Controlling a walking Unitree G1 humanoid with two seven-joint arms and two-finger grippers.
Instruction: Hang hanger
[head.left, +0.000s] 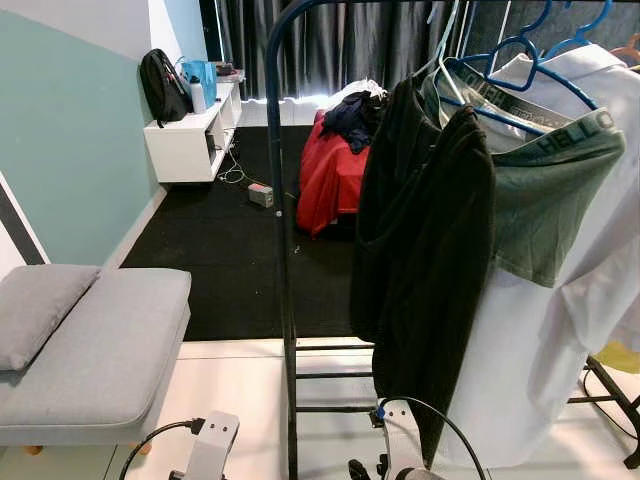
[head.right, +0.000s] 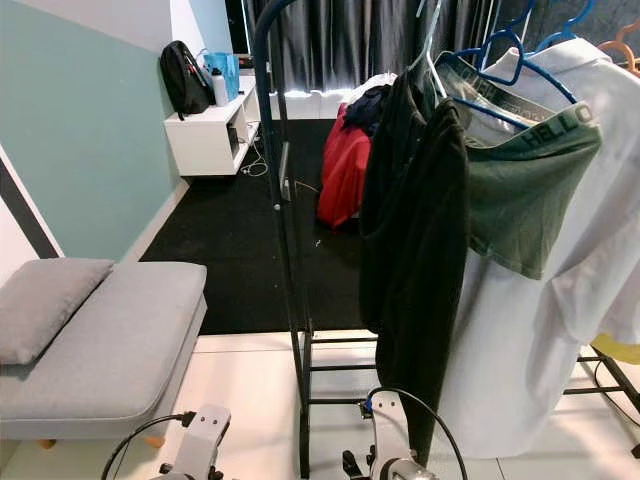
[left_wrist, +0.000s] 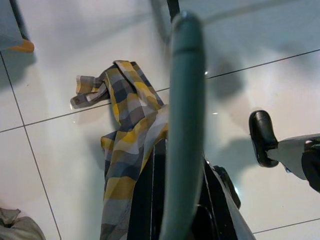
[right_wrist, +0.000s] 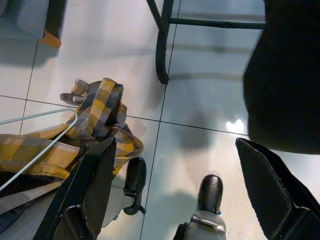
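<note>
White tiles lie below; left gripper (left_wrist: 172, 220) clamps a teal hanger (left_wrist: 184, 125), right gripper (right_wrist: 182, 195) spread wide.

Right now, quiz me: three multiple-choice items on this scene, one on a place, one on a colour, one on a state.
1. Where is the clothes rack?
A. Ahead, right of the grey bench
B. Behind the white shelf
C. On the bench

2. What colours is the checked garment?
A. Red and white
B. Yellow and grey
C. Plain black

3. How is the right gripper?
A. Shut on a hanger
B. Open, holding nothing
C. Shut on the black garment

Key:
1 A, the rack's dark post stands right of the grey bench in the eye views.
2 B, yellow and grey checks show in both wrist views.
3 B, its two black fingers stand wide apart over the white floor, nothing between them.
</note>
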